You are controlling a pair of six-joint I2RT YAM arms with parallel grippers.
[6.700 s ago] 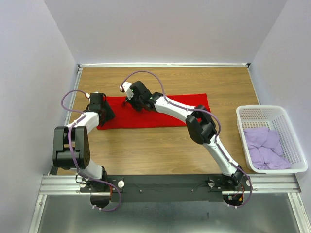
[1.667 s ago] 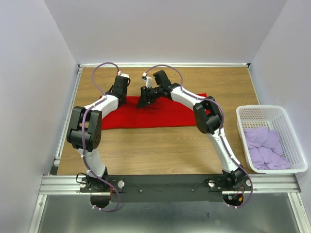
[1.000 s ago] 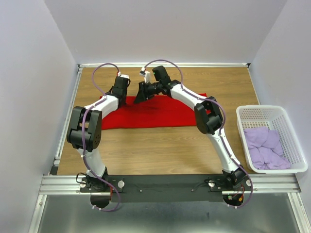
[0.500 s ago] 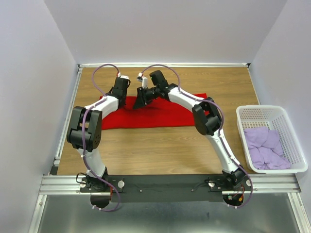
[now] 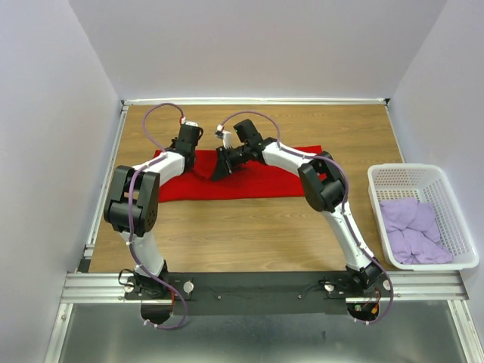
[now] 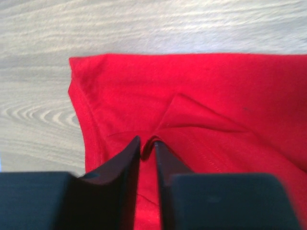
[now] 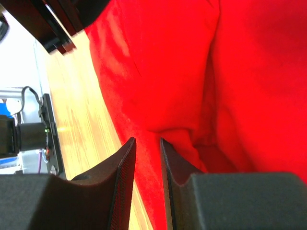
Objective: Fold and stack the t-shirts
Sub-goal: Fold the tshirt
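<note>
- The red shirt (image 5: 261, 181) lies spread as a long flat band across the middle of the table (image 5: 249, 227). Its left end is near the table's left side and its right end stops short of the basket (image 5: 408, 168).
- The left gripper (image 5: 187, 156) is down on the far left part of that band.
- In the left wrist view, the left gripper (image 6: 147, 143) has its two dark fingers (image 6: 122, 167) drawn almost together, with only a thin slit between them. A small raised ridge of red shirt (image 6: 230, 96) is pinched in that slit, just inside the hemmed left edge. Creases run away from the pinch toward the right.
- The cloth's corner and far edge lie flat on the wood beyond the fingertips.
- The right gripper (image 5: 219, 172) is down on the shirt just to the right of the left one. The two are near each other but apart.
- In the right wrist view, the right gripper (image 7: 147, 143) is also nearly closed, its fingers (image 7: 125, 172) parted by a narrow gap filled with red cloth. It is clamped on a fold of red shirt (image 7: 249, 72), which bunches into a deep crease beside the fingertips.
- The lilac shirts (image 5: 412, 231) lie crumpled in a heap inside the basket at the table's right side, well apart from the red shirt and from both grippers.
</note>
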